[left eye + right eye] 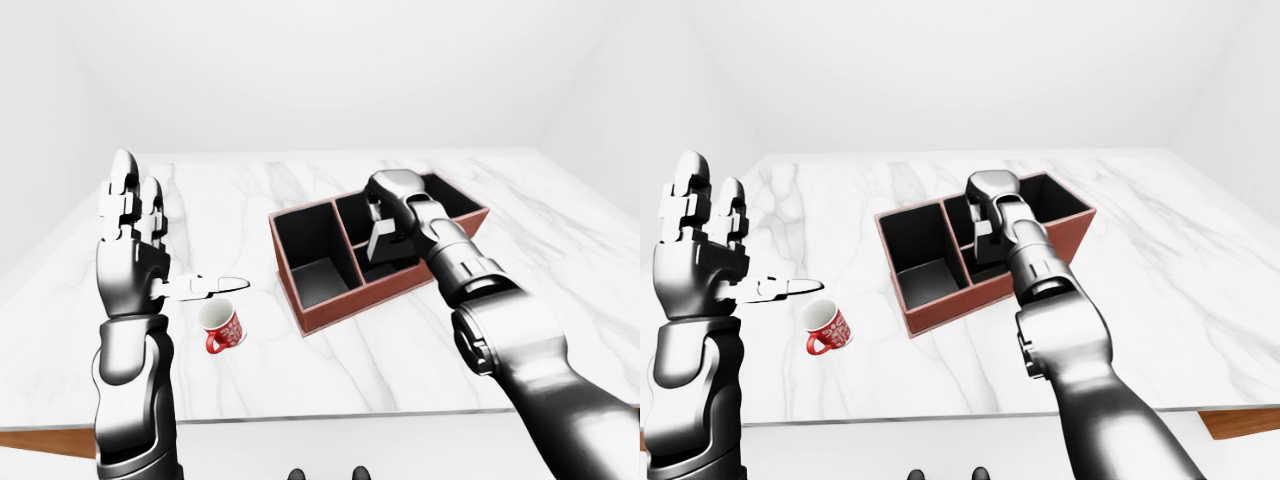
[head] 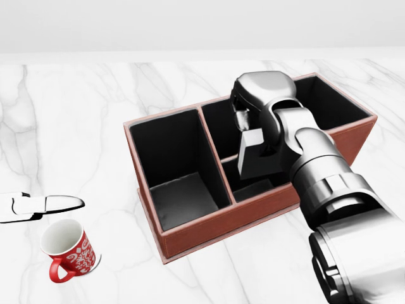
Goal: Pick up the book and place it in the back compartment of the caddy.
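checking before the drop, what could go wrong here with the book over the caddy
The book hangs tilted in the right hand above the divider between the caddy's two middle compartments, so it may catch the divider or drop into the lower one in the head view. The hand hides much of the upper compartment.

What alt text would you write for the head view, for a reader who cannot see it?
The robot's right hand holds a grey book over the middle compartments of a reddish-brown caddy on a white marble table. A red mug stands upright at lower left, below a fingertip of the left hand.
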Controlling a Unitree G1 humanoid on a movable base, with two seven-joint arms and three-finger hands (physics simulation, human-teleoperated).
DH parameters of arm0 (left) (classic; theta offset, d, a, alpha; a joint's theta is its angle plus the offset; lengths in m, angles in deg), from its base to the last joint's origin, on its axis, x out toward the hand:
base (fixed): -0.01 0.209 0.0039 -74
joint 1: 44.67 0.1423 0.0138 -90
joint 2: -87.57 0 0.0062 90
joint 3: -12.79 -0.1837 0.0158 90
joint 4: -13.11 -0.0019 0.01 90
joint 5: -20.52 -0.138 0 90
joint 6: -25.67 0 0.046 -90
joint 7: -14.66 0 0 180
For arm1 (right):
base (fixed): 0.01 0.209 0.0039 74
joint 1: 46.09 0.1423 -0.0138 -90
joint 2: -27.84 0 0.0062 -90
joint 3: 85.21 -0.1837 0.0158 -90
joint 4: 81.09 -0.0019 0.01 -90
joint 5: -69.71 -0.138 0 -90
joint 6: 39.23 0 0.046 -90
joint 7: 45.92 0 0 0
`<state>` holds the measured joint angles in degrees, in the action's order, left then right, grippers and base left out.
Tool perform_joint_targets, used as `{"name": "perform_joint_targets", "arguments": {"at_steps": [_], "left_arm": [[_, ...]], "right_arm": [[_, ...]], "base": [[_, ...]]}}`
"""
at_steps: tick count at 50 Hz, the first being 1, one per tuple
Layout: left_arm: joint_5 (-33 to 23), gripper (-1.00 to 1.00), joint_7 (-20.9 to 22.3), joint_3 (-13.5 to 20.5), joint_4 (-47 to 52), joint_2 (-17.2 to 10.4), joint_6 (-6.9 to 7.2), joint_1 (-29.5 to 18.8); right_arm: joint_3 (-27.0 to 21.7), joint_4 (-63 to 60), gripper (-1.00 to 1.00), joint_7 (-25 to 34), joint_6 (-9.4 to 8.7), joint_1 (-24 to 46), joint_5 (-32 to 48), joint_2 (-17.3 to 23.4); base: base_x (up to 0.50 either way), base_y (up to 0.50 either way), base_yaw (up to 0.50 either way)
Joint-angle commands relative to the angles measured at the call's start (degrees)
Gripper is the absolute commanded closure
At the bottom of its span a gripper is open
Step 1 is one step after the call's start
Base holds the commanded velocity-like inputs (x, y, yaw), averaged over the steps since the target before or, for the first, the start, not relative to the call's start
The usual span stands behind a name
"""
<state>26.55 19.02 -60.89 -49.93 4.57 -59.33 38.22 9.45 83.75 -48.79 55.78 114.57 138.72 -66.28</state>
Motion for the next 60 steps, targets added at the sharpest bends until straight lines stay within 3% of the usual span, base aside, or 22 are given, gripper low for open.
{"name": "perform_joint_targets", "arguments": {"at_steps": [1,60], "left_arm": [[0.1,-1.0,0.0,0.1,0.2,0.0,0.0,0.1],[0.1,-1.0,0.2,0.0,1.5,0.2,0.0,0.5]], "right_arm": [[0.2,-0.1,1.0,-1.9,0.0,1.5,1.8,-0.8],[0.1,2.2,1.0,-9.2,0.0,-2.2,4.3,-2.2]], "base": [[0.0,0.0,0.0],[0.0,0.0,0.0]]}}
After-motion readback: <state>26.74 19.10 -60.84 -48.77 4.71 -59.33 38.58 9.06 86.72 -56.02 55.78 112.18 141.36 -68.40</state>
